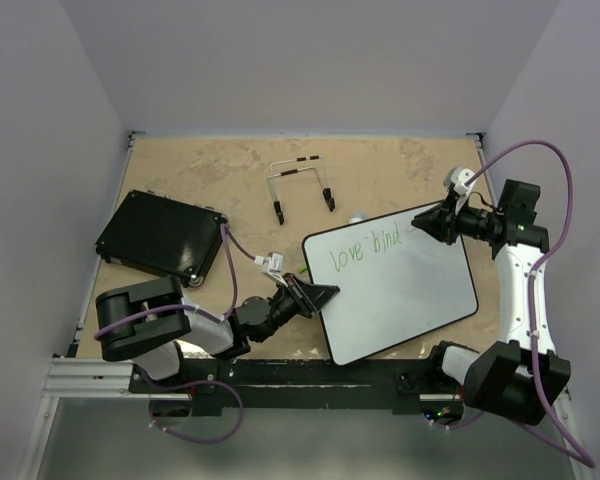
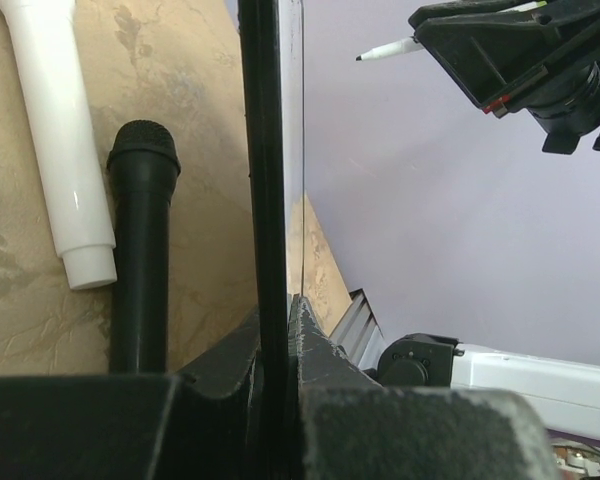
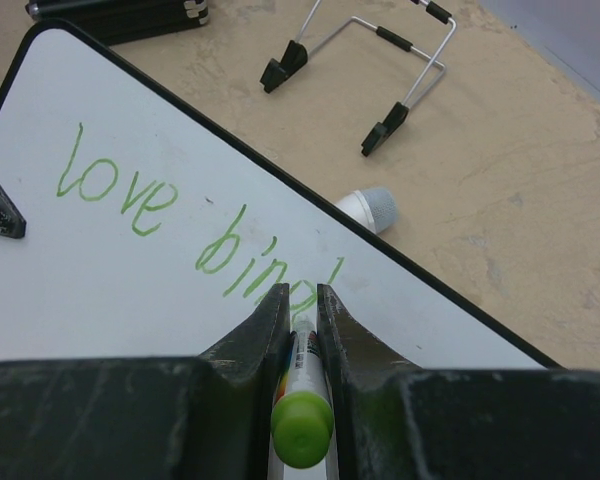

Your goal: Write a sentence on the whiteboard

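Observation:
The whiteboard [image 1: 400, 300] lies tilted on the tan table, its black frame [image 2: 265, 150] seen edge-on in the left wrist view. My left gripper [image 1: 325, 293] [image 2: 278, 310] is shut on the board's left edge. Green writing, "love bind" [image 1: 365, 247] [image 3: 200, 220], runs along the board's far side; that is all of the sentence that shows. My right gripper [image 1: 420, 222] [image 3: 302, 300] is shut on a green-capped marker [image 3: 302, 400], which points at the end of the "d". The fingers hide its tip in the right wrist view.
A black hard case [image 1: 160, 235] lies at the left. A wire stand [image 1: 300, 185] sits behind the board. A black microphone [image 2: 140, 250] and a white one [image 2: 55, 130] lie beside the board's edge, the white one's head [image 3: 370, 208] poking out past its far side. Walls close in the table.

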You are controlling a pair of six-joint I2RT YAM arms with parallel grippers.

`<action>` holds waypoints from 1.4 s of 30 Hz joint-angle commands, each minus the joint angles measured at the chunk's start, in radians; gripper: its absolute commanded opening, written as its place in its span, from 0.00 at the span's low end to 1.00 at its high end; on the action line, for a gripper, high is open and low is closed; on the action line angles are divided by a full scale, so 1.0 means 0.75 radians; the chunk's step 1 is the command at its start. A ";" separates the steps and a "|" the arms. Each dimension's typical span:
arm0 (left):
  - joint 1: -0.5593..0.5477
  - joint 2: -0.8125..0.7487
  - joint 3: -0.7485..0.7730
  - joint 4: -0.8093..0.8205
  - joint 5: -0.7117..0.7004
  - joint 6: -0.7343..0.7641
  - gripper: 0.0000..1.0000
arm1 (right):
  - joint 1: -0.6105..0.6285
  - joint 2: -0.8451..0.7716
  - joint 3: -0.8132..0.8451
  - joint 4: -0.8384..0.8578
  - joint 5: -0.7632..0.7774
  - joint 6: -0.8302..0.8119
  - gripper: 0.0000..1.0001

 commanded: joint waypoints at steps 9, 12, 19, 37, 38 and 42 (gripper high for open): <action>0.027 -0.045 0.042 0.110 0.058 0.203 0.00 | -0.008 -0.016 -0.011 -0.034 -0.104 -0.059 0.00; 0.034 -0.041 0.034 0.121 0.066 0.195 0.00 | -0.006 -0.026 -0.011 -0.034 -0.093 -0.059 0.00; 0.064 -0.043 -0.001 0.159 0.082 0.187 0.00 | -0.008 -0.073 -0.040 0.006 -0.030 -0.017 0.00; 0.081 -0.088 -0.024 0.135 0.091 0.224 0.00 | -0.006 -0.118 -0.093 0.082 -0.026 0.061 0.00; 0.081 -0.088 -0.022 0.137 0.091 0.224 0.00 | -0.008 -0.118 -0.095 0.094 -0.026 0.069 0.00; 0.081 -0.088 -0.011 0.129 0.093 0.228 0.00 | -0.006 -0.121 -0.099 0.109 -0.026 0.082 0.00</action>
